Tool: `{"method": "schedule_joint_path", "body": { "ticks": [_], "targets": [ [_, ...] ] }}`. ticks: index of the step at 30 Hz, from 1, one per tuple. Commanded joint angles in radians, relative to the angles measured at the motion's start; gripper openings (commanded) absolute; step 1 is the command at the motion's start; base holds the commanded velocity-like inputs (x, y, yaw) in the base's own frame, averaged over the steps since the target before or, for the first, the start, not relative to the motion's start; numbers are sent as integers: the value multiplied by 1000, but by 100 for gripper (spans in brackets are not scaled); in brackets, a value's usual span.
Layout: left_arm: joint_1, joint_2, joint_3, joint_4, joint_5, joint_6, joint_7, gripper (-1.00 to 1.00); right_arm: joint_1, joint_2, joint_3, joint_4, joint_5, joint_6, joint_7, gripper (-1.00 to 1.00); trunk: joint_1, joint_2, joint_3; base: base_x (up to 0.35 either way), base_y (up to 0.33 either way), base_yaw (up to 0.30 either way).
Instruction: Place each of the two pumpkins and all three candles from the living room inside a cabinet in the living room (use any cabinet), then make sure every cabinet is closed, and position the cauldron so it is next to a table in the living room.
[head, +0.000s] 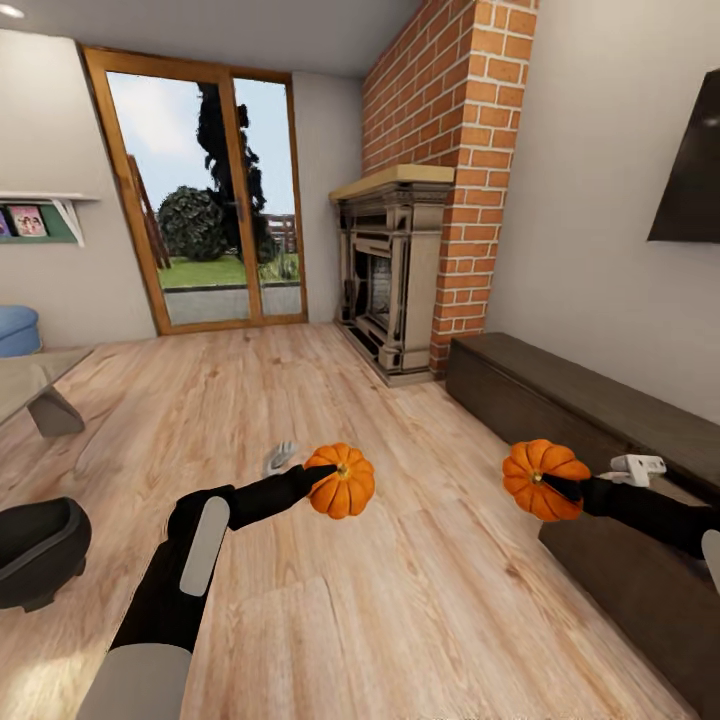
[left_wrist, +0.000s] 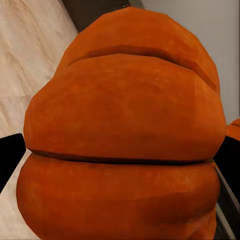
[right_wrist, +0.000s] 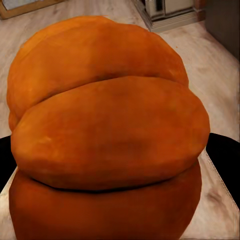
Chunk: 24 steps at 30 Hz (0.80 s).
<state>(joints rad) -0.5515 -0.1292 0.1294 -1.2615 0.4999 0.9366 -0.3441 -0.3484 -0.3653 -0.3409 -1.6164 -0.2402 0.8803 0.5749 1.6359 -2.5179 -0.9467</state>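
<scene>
Holding a ribbed orange pumpkin each, both arms reach out over the pale wooden plank floor. Just left of centre in the head view, the left gripper is clamped on the left pumpkin, its black fingers pressing the fruit's sides in the left wrist view. At right of centre, the right gripper is closed around the right pumpkin, held over the floor just in front of the long, low dark-brown wood cabinet along the right wall. A glossy black round-bellied cauldron sits on the floor at the lower left edge. Behind stand a carved fireplace surround and a brick chimney.
</scene>
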Motion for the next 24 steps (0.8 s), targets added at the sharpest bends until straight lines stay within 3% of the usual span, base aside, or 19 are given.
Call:
{"method": "schedule_joint_path", "body": {
  "ticks": [1, 13, 24],
  "targets": [
    [-1, -1, 3, -1, 8, 8, -8, -100, -1, 0, -1, 0, -8, 8, 5, -100, 0, -1, -1, 0, -27, -281],
    [0, -1, 3, 0, 5, 6, -7, -100, -1, 1, 0, 0, -8, 8, 5, -100, 0, -1, -1, 24, -236, -281],
    [1, -2, 2, 1, 6, 6, -6, -100, -1, 2, 0, 0, -8, 15, 5, -100, 0, -1, -1, 1, -45, -281]
  ]
}}
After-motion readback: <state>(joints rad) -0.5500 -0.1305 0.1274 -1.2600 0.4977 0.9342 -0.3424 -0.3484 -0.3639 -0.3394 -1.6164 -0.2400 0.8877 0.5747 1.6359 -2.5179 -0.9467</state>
